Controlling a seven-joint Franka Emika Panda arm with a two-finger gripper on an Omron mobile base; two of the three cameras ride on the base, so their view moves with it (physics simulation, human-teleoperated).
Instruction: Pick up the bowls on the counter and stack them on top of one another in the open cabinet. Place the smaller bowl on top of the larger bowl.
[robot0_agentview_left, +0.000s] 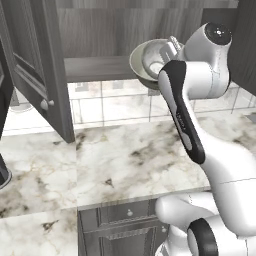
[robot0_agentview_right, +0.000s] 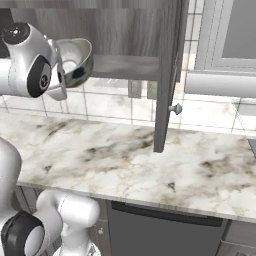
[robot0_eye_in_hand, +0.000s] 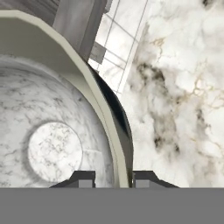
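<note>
The gripper (robot0_eye_in_hand: 113, 177) is clamped on the rim of the larger bowl (robot0_agentview_left: 145, 64). In the hand view one dark finger (robot0_eye_in_hand: 83, 178) sits inside the bowl and the other sits outside it, with the thin pale rim squeezed between them.

The big bowl is up in the air, high above the counter (robot0_agentview_left: 125, 155). It is tipped on its side, so its open mouth faces out and a bit up. It hangs right at the front edge of the shelf of the open cabinet (robot0_agentview_left: 95, 67). From the left base view it covers the right end of that shelf. From the right base view the bowl (robot0_agentview_right: 76, 61) is at the left end of the shelf (robot0_agentview_right: 125, 65), next to the round white end of the arm. I cannot tell if the bowl touches the shelf.

The smaller bowl inside the big bowl (robot0_eye_in_hand: 52, 131) is pale with faint grey marks and a round flat bottom. The outside of the big bowl is dark and shiny.

The cabinet door (robot0_agentview_left: 40, 70) stands open to the left of the shelf, and it has a small round knob (robot0_agentview_left: 45, 104). Another door (robot0_agentview_right: 167, 75) with a knob hangs to the right of the shelf in the right base view. White wall tiles (robot0_agentview_left: 120, 102) run under the cabinet, behind the counter.
</note>
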